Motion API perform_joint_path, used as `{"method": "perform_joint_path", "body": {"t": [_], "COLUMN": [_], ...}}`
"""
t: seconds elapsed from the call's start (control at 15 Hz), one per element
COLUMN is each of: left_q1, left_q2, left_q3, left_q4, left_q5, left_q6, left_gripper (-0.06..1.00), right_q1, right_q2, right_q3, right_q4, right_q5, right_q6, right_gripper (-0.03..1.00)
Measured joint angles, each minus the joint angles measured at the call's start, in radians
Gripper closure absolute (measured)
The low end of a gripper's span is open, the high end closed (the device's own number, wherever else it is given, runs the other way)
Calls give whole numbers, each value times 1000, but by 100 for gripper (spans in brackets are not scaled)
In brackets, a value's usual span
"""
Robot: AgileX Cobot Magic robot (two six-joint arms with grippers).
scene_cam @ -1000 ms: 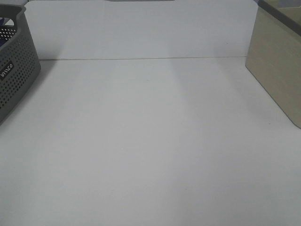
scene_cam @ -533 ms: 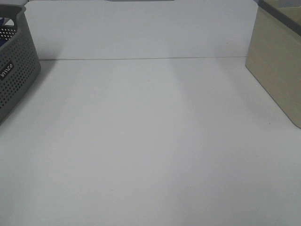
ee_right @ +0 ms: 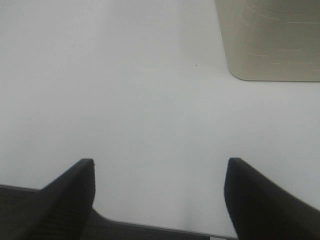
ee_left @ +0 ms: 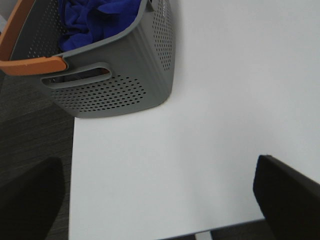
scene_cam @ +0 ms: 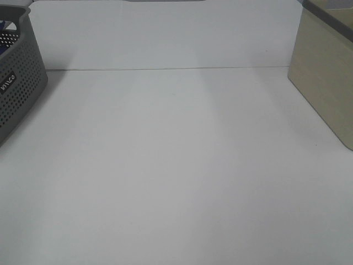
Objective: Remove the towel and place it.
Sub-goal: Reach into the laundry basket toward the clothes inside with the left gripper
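Observation:
The towel (ee_left: 95,17) is a crumpled royal-blue cloth lying inside a grey perforated basket (ee_left: 120,85) with orange handles, seen in the left wrist view. In the exterior high view only a sliver of blue shows at the basket's rim (scene_cam: 6,25), at the far left. My left gripper (ee_left: 160,195) hovers open near the table's front left corner, well short of the basket, nothing between its fingers. My right gripper (ee_right: 160,192) is open over the table's front edge, empty. Neither gripper appears in the exterior high view.
A beige box (scene_cam: 325,83) stands at the right of the white table (scene_cam: 176,165); its rounded corner (ee_right: 270,45) shows in the right wrist view. The basket (scene_cam: 16,83) sits at the left edge. Dark carpet (ee_left: 30,140) lies beyond the table's left side.

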Motion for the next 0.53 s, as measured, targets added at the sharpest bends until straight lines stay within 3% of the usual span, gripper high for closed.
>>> {"method": "perform_joint_path", "body": {"t": [0.07, 0.27, 0.4, 0.53], "left_q1": [0, 0, 0, 0], "left_q2": [153, 460, 605, 813], "left_q3": [-123, -372, -487, -648], "left_q4": [1, 2, 17, 87], "left_q5": [25, 26, 26, 26], "left_q6": [131, 391, 520, 612], "left_gripper": [-2, -2, -2, -2], "right_q1": [0, 0, 0, 0], "right_q2": [0, 0, 0, 0], "right_q3": [0, 0, 0, 0], "right_q4": [0, 0, 0, 0], "right_q5": [0, 0, 0, 0], "right_q6": [0, 0, 0, 0], "right_gripper": [26, 26, 26, 26]}}
